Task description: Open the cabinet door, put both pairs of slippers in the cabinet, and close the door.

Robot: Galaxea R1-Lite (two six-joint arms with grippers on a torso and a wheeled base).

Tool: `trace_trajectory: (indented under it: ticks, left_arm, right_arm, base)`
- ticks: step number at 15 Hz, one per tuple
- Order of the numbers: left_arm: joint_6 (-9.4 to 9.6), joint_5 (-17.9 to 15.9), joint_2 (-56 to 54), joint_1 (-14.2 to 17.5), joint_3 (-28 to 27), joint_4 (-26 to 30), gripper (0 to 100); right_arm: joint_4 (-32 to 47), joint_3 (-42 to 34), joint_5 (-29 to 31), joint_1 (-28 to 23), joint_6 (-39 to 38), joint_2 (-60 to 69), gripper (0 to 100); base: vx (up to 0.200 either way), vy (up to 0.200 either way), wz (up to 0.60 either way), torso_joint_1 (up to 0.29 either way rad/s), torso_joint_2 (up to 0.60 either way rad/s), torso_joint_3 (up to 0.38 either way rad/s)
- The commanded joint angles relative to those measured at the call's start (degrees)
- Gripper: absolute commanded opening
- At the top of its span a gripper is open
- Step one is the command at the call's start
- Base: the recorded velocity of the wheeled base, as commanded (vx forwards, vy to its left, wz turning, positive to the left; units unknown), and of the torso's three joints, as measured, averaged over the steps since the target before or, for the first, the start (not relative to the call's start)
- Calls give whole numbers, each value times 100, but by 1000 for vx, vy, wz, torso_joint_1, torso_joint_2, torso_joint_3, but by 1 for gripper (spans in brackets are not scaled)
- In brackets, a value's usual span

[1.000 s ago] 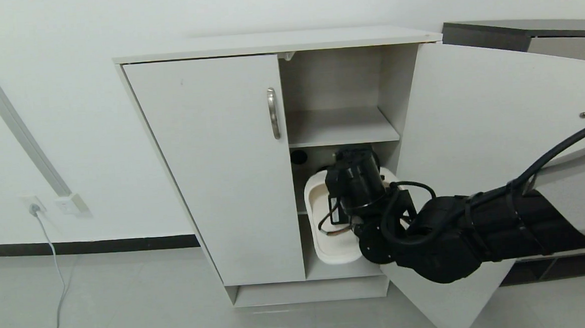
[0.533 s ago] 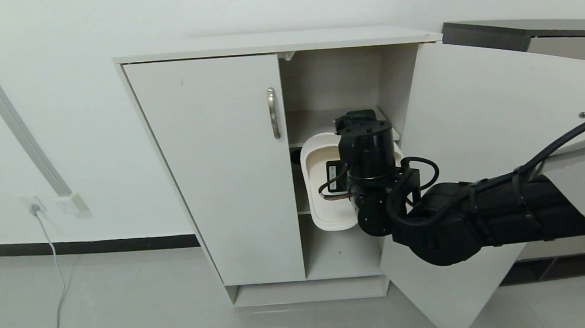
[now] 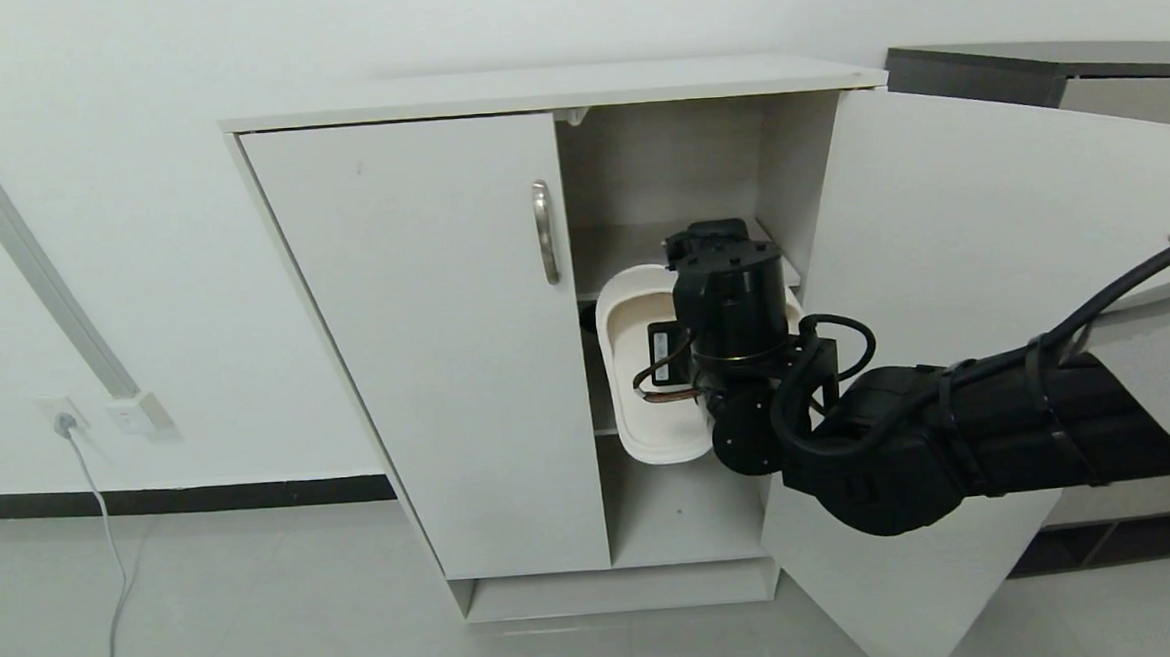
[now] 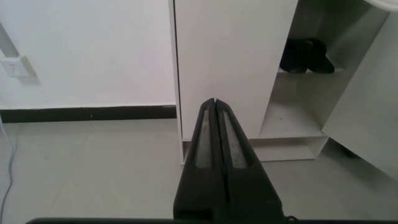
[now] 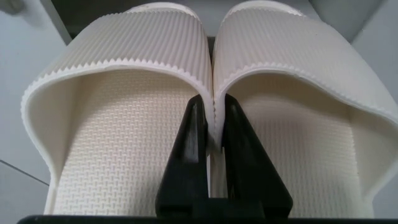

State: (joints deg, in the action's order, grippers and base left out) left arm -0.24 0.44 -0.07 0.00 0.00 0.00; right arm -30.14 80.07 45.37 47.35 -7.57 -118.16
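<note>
Centre frame: the right gripper [image 5: 211, 109], pinching the white slippers [image 3: 647, 365] together, has risen from low in the cabinet [image 3: 425, 327] to the shelf [image 3: 611, 247], probably to set them there. The left gripper [image 4: 214, 106] is closed and empty.

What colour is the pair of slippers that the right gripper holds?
The slippers are cream white, with ribbed straps; the right wrist view shows them best.

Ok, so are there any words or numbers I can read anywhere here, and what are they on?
Label on the wrist of the right arm: too small to read.
Cream slippers: ridges only, no writing.
Cabinet and its open door: no writing.
So nothing here can be read.
</note>
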Motion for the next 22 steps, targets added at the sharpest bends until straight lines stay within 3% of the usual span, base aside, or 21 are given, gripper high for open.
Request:
trace_trajectory:
  ticks: [1, 12, 15, 22]
  left_arm:
    - [-2, 0, 7, 0, 0, 0, 0]
    - [-2, 0, 7, 0, 0, 0, 0]
    - [-2, 9, 7, 0, 0, 0, 0]
    - [-2, 18, 7, 0, 0, 0, 0]
  right_arm:
    - [-1, 0, -2, -6, 1, 13, 0]
    - [-1, 9, -11, -41, 1, 13, 0]
    - [34, 141, -29, -33, 10, 74, 0]
    - [1915, 1485, -406, -279, -465, -172, 0]
  base:
    - [200, 0, 0, 12, 7, 2]
    - [200, 0, 0, 3, 0, 3]
    - [0, 0, 0, 0, 0, 0]
    - [0, 0, 0, 0, 0, 0]
